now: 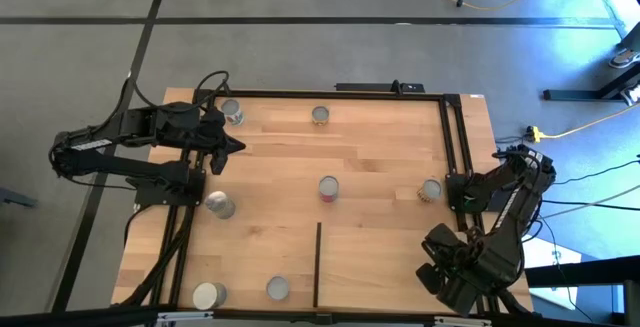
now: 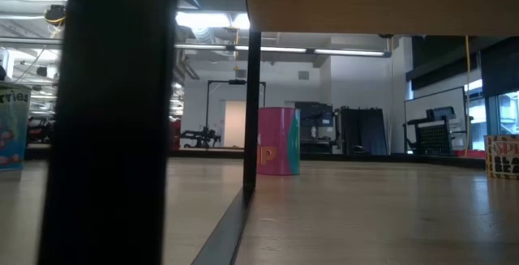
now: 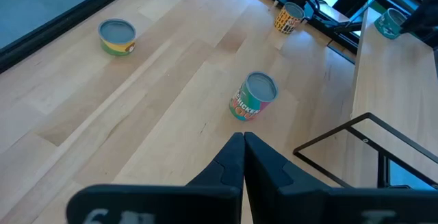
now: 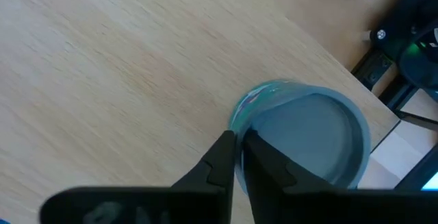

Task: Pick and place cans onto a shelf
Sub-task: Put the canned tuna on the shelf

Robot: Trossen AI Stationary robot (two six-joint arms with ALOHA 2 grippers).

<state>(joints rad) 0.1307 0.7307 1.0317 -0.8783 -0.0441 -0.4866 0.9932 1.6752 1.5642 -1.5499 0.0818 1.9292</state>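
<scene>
Several small cans stand upright on the wooden tabletop: two at the far edge [image 1: 232, 114] [image 1: 320, 115], a red-pink one [image 1: 328, 187] in the middle, one [image 1: 431, 189] at the right, and three [image 1: 219, 205] [image 1: 208, 294] [image 1: 277, 288] at the near left. The shelf [image 1: 380, 257] is a raised light-wood panel at the near right. A blue-topped can [image 4: 301, 135] stands on it. My left gripper [image 1: 235, 147] is shut and empty above the far left of the table. My right gripper [image 4: 239, 145] is slightly open, with its tips at the blue can's rim. My right gripper's slightly parted fingertips [image 4: 222, 148] straddle the near rim [image 4: 246, 114] of the blue can's top, coming from above. I cannot tell whether they touch it. The can stands upright on the shelf.
A black frame runs along the table's edges [image 1: 455, 147]. A black post [image 2: 251, 111] carries the shelf's left edge, and the shelf's underside [image 2: 381, 2] shows overhead in the low view. My right arm [image 1: 480, 257] covers the shelf's near right corner.
</scene>
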